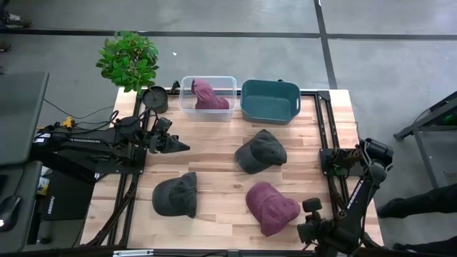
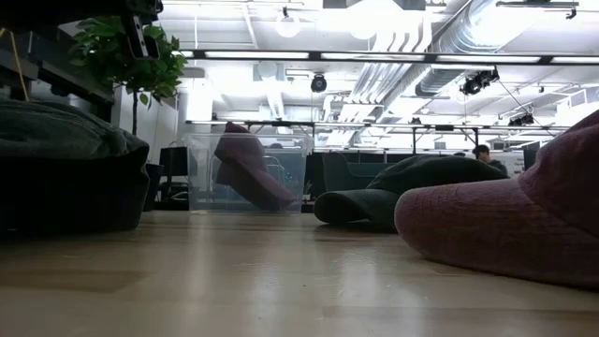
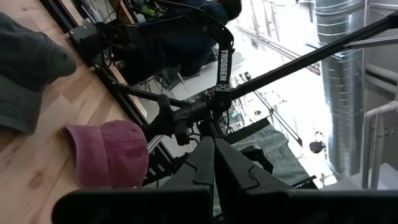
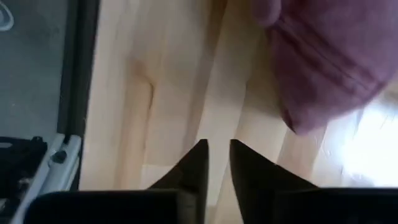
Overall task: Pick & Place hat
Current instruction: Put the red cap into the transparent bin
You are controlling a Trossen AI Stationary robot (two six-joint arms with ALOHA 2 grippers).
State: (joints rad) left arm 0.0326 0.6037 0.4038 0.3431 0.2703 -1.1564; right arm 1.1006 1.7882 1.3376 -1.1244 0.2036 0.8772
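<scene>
wooden table [image 1: 214, 178] carries three loose hats; a fourth maroon hat [image 1: 207, 95] sits in the clear bin [image 1: 187, 103]. right gripper [image 4: 215, 152], fingers slightly parted and empty, hovers beside the maroon cap [image 1: 271, 207]; a shallow pinch may slip off the soft fabric. left gripper [image 1: 182, 146] is clenched and empty. "trossen" reads on an arm [image 3: 224, 65].

Bright ceiling lights [image 2: 309, 56] glared in the low view. The near maroon hat [image 2: 524, 215] was blurred, and window glare washed out the wrist views.
</scene>
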